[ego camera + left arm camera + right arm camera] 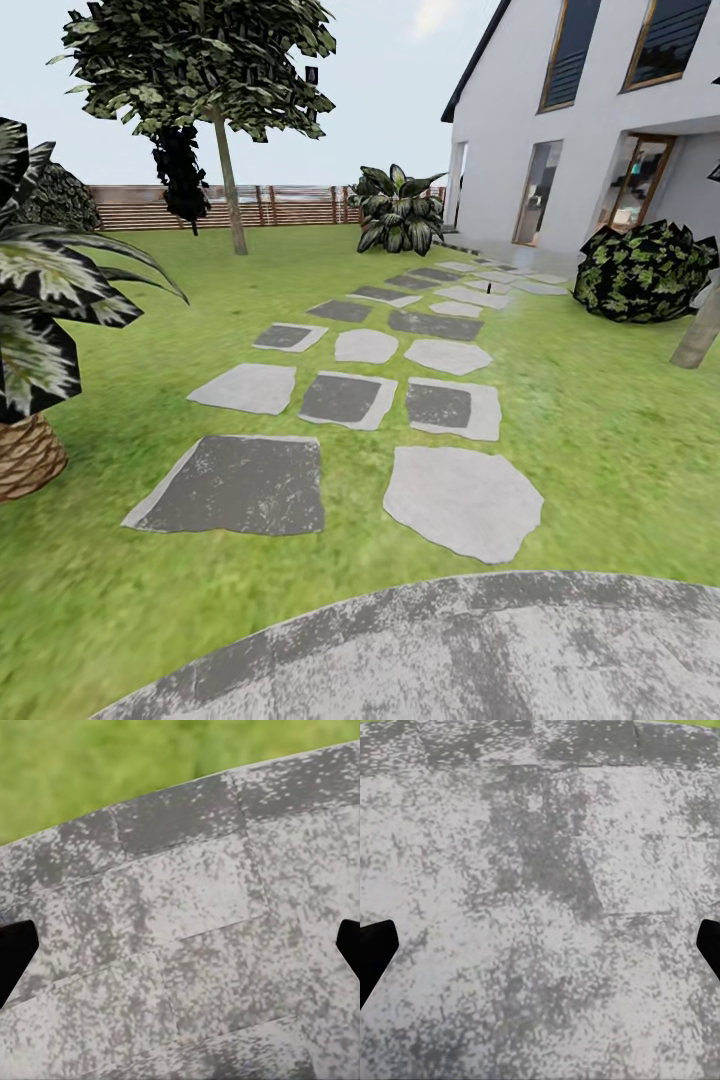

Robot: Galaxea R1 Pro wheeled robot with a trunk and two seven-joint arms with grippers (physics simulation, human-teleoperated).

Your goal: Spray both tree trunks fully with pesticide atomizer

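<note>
Both end effectors spread over paving (187, 960); lawn (600, 420) open.

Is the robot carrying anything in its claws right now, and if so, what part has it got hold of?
Nothing is held. The left gripper and right gripper are both open, with only grey paving between the fingertips.

Stepping slabs (345, 398) run ahead across the lawn (600, 420) toward the house (600, 120) at right, fence (270, 205) behind.
</note>
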